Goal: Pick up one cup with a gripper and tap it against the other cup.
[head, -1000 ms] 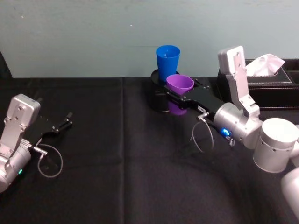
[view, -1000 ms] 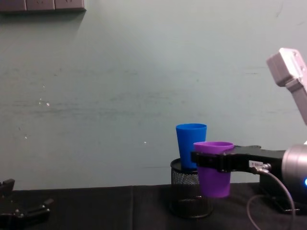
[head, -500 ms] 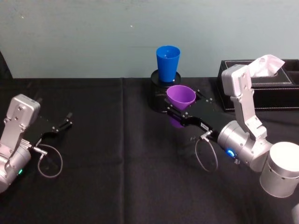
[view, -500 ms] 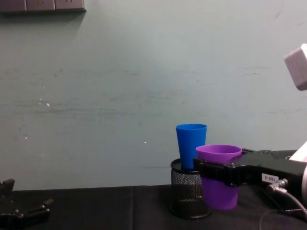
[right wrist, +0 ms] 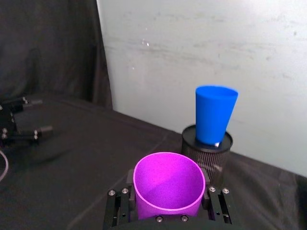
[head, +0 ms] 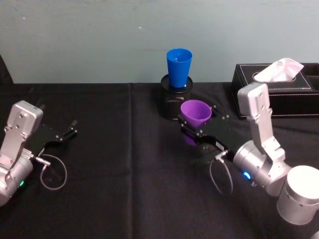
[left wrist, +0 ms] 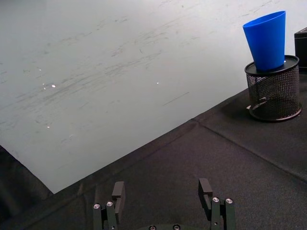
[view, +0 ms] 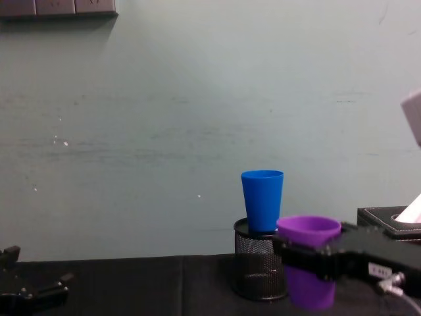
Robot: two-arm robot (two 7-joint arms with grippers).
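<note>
Your black cloth table (head: 124,189) carries a round black mesh pen holder (head: 175,102) with the smooth tapered blue cup (head: 179,67) standing on top of it. Right gripper (head: 192,132) clamps the purple cup (head: 195,113) upright, just in front. Left gripper (left wrist: 163,196) rests open, empty. Label unreadable.

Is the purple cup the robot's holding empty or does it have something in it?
Empty. The right wrist view looks straight into the purple cup, held upright in the right tool, and shows bare purple inside.

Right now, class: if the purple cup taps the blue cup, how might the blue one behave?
The blue cup stands narrow end down on top of the mesh holder, so it may wobble. It looks like light, stiff plastic, likely shifting easily rather than denting.
</note>
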